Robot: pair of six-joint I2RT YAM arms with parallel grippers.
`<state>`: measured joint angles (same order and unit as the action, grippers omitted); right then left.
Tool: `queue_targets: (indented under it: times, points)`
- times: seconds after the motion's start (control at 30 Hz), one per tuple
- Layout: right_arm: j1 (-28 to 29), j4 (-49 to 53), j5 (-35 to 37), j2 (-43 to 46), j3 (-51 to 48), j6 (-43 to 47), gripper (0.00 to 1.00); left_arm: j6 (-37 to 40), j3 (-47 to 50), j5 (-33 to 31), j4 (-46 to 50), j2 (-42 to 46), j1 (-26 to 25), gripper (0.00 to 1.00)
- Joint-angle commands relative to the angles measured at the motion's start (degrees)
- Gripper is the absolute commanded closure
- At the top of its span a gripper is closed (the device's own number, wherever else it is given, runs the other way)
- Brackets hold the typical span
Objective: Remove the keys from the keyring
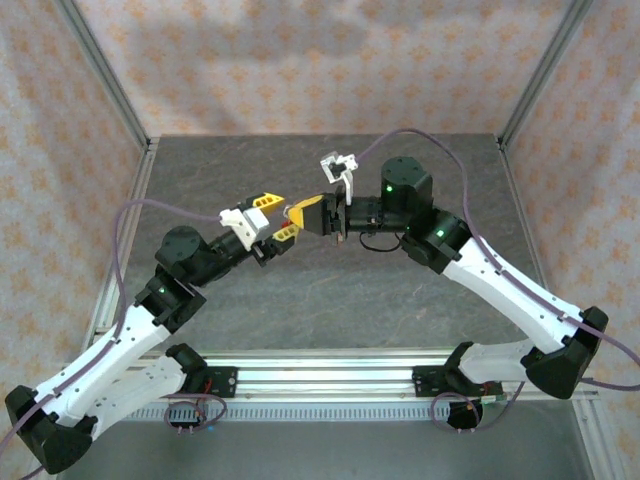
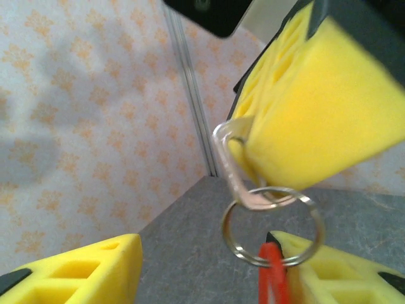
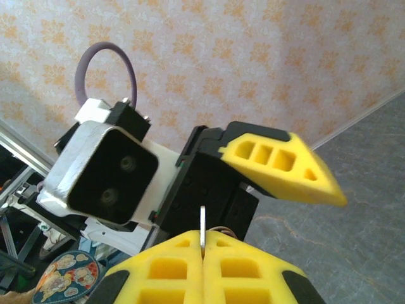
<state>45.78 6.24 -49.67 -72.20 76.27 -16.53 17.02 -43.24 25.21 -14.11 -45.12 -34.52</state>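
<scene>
Mid-separation: my right hand is pinching the key at frame centre, keyring hanging just below by my left hand, fingers apart, so I reckon it grips that and pulls next.

The arms had white shells, black joints, green lamps and purple cables. The left claw and right claw wore yellow wedge fingers pierced by rectangular hollows.

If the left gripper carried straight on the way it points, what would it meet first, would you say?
Most likely the keyring hanging below the key, which the right gripper pinches. Depth is hard to judge, so the key itself may come first.
</scene>
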Motion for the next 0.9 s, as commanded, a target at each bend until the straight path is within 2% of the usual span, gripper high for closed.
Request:
queue_targets:
  times: [0.0, 0.17, 0.4, 0.57, 0.87]
  points:
    - [-0.4, -3.7, -1.6, -0.3, -0.6, -1.8, 1.00, 1.9, -1.4, -1.8, -3.0, 1.1, -0.8, 0.48]
    - [-0.6, -4.9, -1.9, -0.1, -1.1, -2.9, 1.00, 2.7, -1.8, -1.6, -2.4, 0.8, -1.4, 0.56]
    - [-1.3, -6.8, -2.4, 0.2, -1.8, -4.9, 1.00, 3.3, -2.1, -1.7, -2.0, 0.6, -1.9, 0.60]
    - [-1.9, -8.6, -2.7, 0.3, -2.3, -6.4, 1.00, 3.8, -2.1, -1.9, -1.4, 0.4, -2.3, 0.56]
    - [-2.1, -9.7, -3.2, 0.5, -2.7, -7.5, 1.00, 4.5, -2.4, -2.7, -1.4, 0.0, -2.7, 0.61]
